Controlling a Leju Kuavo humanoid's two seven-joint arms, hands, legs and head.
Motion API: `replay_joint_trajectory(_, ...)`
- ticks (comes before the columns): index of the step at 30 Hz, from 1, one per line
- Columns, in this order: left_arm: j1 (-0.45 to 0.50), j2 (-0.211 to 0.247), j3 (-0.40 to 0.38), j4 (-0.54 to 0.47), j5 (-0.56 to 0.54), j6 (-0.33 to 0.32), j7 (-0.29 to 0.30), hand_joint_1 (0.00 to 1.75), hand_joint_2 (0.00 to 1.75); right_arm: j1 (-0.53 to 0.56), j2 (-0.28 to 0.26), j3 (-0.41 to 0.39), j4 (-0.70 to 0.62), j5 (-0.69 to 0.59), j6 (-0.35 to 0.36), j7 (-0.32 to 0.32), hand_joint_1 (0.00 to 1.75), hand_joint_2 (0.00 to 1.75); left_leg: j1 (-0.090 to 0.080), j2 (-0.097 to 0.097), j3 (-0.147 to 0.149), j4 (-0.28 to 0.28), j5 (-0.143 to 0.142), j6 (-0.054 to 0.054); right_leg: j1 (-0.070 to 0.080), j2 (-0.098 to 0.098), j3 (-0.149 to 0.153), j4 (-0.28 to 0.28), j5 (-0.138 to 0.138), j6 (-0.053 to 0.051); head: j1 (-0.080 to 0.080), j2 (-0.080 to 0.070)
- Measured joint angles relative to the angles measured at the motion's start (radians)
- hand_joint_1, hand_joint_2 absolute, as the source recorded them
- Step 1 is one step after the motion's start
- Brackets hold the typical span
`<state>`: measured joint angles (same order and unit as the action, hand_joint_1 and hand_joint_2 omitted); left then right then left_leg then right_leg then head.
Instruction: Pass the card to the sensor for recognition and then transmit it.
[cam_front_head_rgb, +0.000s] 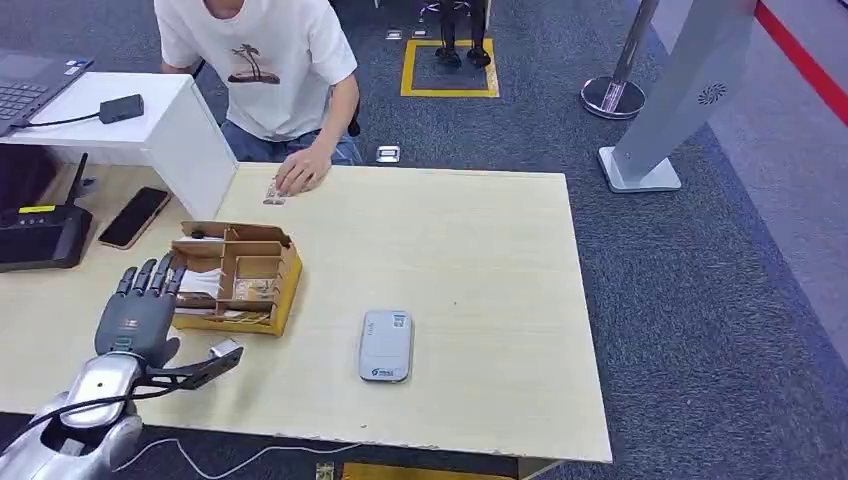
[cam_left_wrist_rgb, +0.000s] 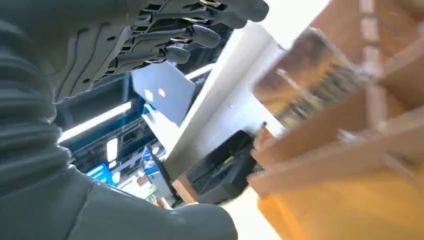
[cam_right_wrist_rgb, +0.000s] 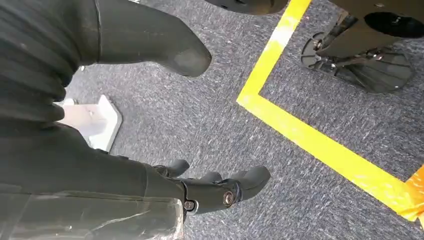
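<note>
The wooden bench (cam_front_head_rgb: 480, 260) carries everything, and the cardboard organizer box (cam_front_head_rgb: 238, 278) near its left side serves as the landmark. The left hand (cam_front_head_rgb: 140, 305) hovers at the box's near-left corner, fingers (cam_front_head_rgb: 150, 278) spread and released, holding nothing, their tips over the edge of the box. In the left wrist view the box walls (cam_left_wrist_rgb: 345, 145) loom close and blurred beside those fingers (cam_left_wrist_rgb: 200, 35). This looks like the opening step: reaching in for a card, with nothing lifted yet. The box is split by dividers into several compartments; the ones nearest the hand hold what look like flat white and printed cards (cam_front_head_rgb: 205, 283), though which is the task's card I cannot tell. The grey sensor (cam_front_head_rgb: 386, 345) lies flat, well to the right of the box. Next the fingers need to dip into a compartment and pinch one card cleanly. The right hand (cam_right_wrist_rgb: 210, 192) hangs over the carpet, fingers open, holding nothing.
</note>
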<state>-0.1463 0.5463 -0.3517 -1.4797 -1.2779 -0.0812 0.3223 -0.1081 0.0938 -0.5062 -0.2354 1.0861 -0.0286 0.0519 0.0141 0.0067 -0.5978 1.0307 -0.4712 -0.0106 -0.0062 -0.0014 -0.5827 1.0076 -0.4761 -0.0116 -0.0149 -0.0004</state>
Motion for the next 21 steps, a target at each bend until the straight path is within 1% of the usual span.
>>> replay_joint_trajectory(1,-0.002,-0.003,0.010,0.000,0.000,0.001,-0.003,0.05,1.75,0.000,0.000,0.000,0.000,0.002,0.000,0.000,0.00,1.75,0.000,0.000,0.000,0.000,0.000,0.000,0.000,0.000,0.000,0.000,0.000,0.000,0.000,0.000)
replay_joint_trajectory(2,-0.004,-0.006,0.018,0.001,0.000,0.002,-0.010,0.07,1.75,-0.001,0.000,0.000,0.000,0.003,0.002,0.000,0.00,1.75,0.000,0.000,0.000,0.000,0.000,0.000,0.000,0.000,0.000,0.000,0.000,0.000,0.000,0.000)
replay_joint_trajectory(5,-0.007,-0.016,0.030,0.005,-0.002,0.015,-0.021,0.00,1.75,-0.001,0.000,0.000,0.000,0.003,0.005,0.002,0.00,1.75,0.000,0.000,0.000,0.000,0.000,0.000,0.000,0.000,0.000,0.000,0.000,0.000,0.000,0.000)
replay_joint_trajectory(9,-0.015,-0.033,0.042,0.013,-0.003,0.032,-0.020,0.00,1.75,-0.003,0.000,0.000,0.000,0.011,0.006,0.008,0.00,1.75,0.000,0.000,0.000,0.000,0.000,0.000,0.000,0.000,0.000,0.000,0.000,0.000,0.000,0.000)
replay_joint_trajectory(10,-0.016,-0.038,0.048,0.016,-0.003,0.035,-0.019,0.02,1.75,-0.003,0.000,0.000,0.000,0.015,0.006,0.008,0.00,1.75,0.000,0.000,0.000,0.000,0.000,0.000,0.000,0.000,0.000,0.000,0.000,0.000,0.000,0.000)
replay_joint_trajectory(11,-0.016,-0.042,0.053,0.018,-0.003,0.036,-0.019,0.10,1.75,-0.003,0.000,0.000,0.000,0.016,0.006,0.008,0.00,1.75,0.000,0.000,0.000,0.000,0.000,0.000,0.000,0.000,0.000,0.000,0.000,0.000,0.000,0.000)
replay_joint_trajectory(15,-0.014,-0.060,0.069,0.026,-0.009,0.038,-0.019,0.10,1.75,-0.004,0.000,0.000,-0.001,0.018,0.006,0.010,0.00,1.75,0.000,0.000,0.000,0.000,0.000,0.000,0.000,0.000,0.000,0.000,0.000,0.000,0.000,0.000)
replay_joint_trajectory(16,-0.014,-0.063,0.071,0.026,-0.011,0.038,-0.019,0.19,1.75,-0.004,0.000,0.000,-0.001,0.018,0.006,0.010,0.00,1.75,0.000,0.000,0.000,0.000,0.000,0.000,0.000,0.000,0.000,0.000,0.000,0.000,0.000,0.000)
replay_joint_trajectory(17,-0.014,-0.067,0.074,0.026,-0.013,0.038,-0.019,0.17,1.75,-0.004,0.000,0.000,-0.001,0.018,0.006,0.011,0.00,1.75,0.000,0.000,0.000,0.000,0.000,0.000,0.000,0.000,0.000,0.000,0.000,0.000,0.000,0.000)
replay_joint_trajectory(18,-0.014,-0.071,0.076,0.026,-0.014,0.038,-0.019,0.10,1.75,-0.004,0.000,0.000,-0.001,0.018,0.006,0.011,0.00,1.75,0.000,0.000,0.000,0.000,0.000,0.000,0.000,0.000,0.000,0.000,0.000,0.000,0.000,0.000)
replay_joint_trajectory(19,-0.014,-0.073,0.078,0.027,-0.014,0.038,-0.019,0.00,1.75,-0.004,0.000,0.000,-0.001,0.018,0.006,0.011,0.00,1.75,0.000,0.000,0.000,0.000,0.000,0.000,0.000,0.000,0.000,0.000,0.000,0.000,0.000,0.000)
replay_joint_trajectory(21,-0.014,-0.079,0.080,0.029,-0.015,0.038,-0.019,0.00,1.75,-0.004,0.000,0.000,-0.001,0.018,0.006,0.011,0.00,1.75,0.000,0.000,0.000,0.000,0.000,0.000,0.000,0.000,0.000,0.000,0.000,0.000,0.000,0.000)
